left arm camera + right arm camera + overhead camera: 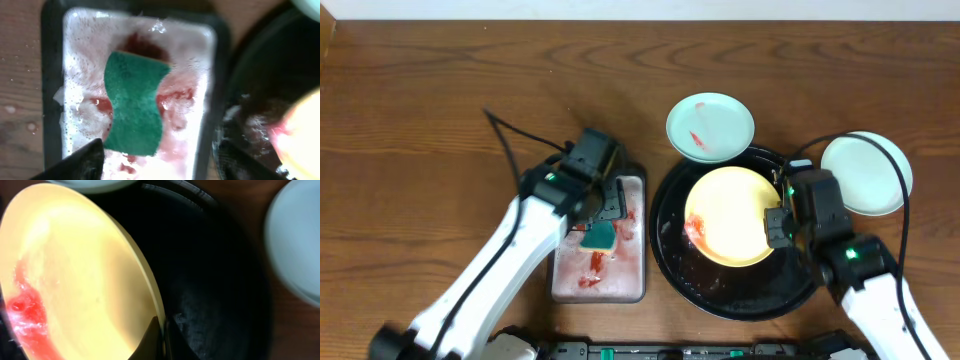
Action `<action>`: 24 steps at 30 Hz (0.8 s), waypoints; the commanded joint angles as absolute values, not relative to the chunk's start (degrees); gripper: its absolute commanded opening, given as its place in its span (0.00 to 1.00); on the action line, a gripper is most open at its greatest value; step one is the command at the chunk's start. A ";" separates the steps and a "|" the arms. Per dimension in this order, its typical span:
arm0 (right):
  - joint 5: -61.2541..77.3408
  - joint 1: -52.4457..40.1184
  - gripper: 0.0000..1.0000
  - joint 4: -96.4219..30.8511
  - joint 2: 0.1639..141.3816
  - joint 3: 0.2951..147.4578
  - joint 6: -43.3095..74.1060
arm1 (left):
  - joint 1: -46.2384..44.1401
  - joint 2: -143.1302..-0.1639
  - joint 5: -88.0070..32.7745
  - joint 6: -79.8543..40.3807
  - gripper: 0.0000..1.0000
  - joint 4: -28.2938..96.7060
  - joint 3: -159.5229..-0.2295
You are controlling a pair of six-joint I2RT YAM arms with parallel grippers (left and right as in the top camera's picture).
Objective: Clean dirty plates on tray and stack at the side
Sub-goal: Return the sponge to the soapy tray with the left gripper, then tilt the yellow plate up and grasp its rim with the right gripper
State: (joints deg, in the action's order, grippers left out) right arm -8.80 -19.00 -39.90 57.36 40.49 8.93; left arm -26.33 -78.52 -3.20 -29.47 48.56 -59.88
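Tightly, the right pincer clamps the yellow plate by its rim, tilted over the tray.

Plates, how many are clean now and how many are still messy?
One pale plate beside the tray looks clean. The right gripper holds the yellow plate, red-smeared, over the tray; the left gripper hovers open above the sponge. The other pale plate is smeared. Nothing is stacked.
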 commanded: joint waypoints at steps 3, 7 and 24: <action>-29.06 -28.53 0.01 -41.56 52.64 42.22 10.90 | -26.00 -67.18 -5.58 -28.51 0.80 48.95 -60.12; -40.10 -36.18 0.01 -45.21 53.08 45.25 10.87 | -26.00 -62.94 -5.58 -28.51 0.81 49.19 -60.12; -74.00 -60.42 0.01 -50.17 56.01 49.08 3.46 | -26.00 -61.78 -5.58 -28.51 0.82 49.19 -60.12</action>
State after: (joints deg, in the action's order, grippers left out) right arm -65.14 -58.83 -50.87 55.59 47.75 6.44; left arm -26.33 -61.78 -5.67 -29.08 49.06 -59.88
